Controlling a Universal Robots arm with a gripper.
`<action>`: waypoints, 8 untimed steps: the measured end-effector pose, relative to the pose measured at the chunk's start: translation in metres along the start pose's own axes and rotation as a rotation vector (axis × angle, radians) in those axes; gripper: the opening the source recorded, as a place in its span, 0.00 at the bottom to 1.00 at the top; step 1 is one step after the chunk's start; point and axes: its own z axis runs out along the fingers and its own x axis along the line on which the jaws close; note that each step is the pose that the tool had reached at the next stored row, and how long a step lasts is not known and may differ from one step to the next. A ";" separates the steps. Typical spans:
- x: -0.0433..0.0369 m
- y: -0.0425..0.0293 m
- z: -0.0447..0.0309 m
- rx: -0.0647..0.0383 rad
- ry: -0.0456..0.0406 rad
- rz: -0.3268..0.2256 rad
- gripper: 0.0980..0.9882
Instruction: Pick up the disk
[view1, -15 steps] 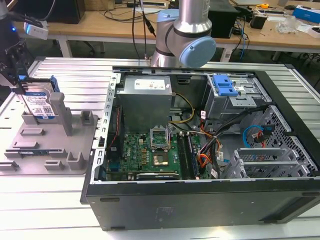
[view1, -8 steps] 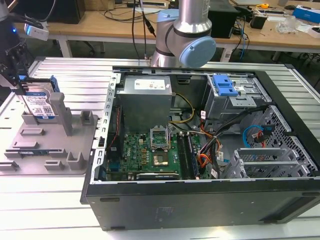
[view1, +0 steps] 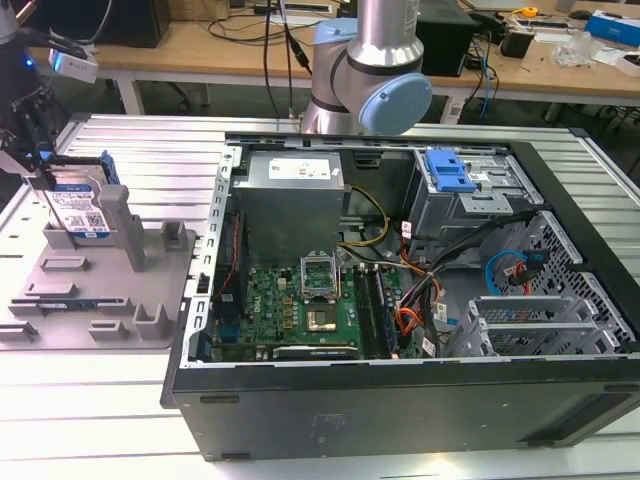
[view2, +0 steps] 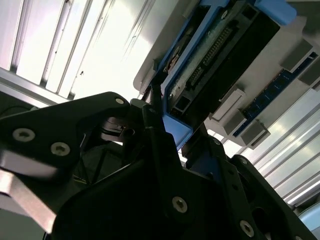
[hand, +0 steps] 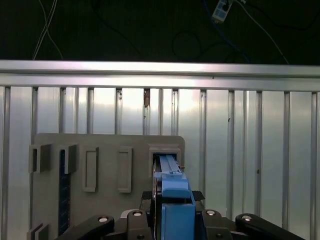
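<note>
Slatted metal worktop (view1: 100, 400). Open computer case (view1: 400, 420), well apart from the end effector, toward the exterior view's right. Grey fixture (view1: 60, 300), directly beneath the end effector. End effector (view1: 45, 170), black fingers (view2: 157, 150) pressed onto the disk's blue-railed edge. Disk (view1: 82, 218), upright, its lower edge in a fixture slot and its upper edge pinched between the fingers.

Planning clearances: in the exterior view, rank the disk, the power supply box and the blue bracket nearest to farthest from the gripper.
1. disk, in the gripper, exterior view's left.
2. power supply box, mid-case.
3. blue bracket, farther toward exterior view's right.
</note>
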 end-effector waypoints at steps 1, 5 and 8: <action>0.0000 0.0000 0.0000 0.000 0.0000 0.000 0.33; 0.0000 0.0000 0.0001 0.000 0.0000 0.000 0.30; 0.0000 0.0000 0.0002 0.000 0.0000 0.000 0.30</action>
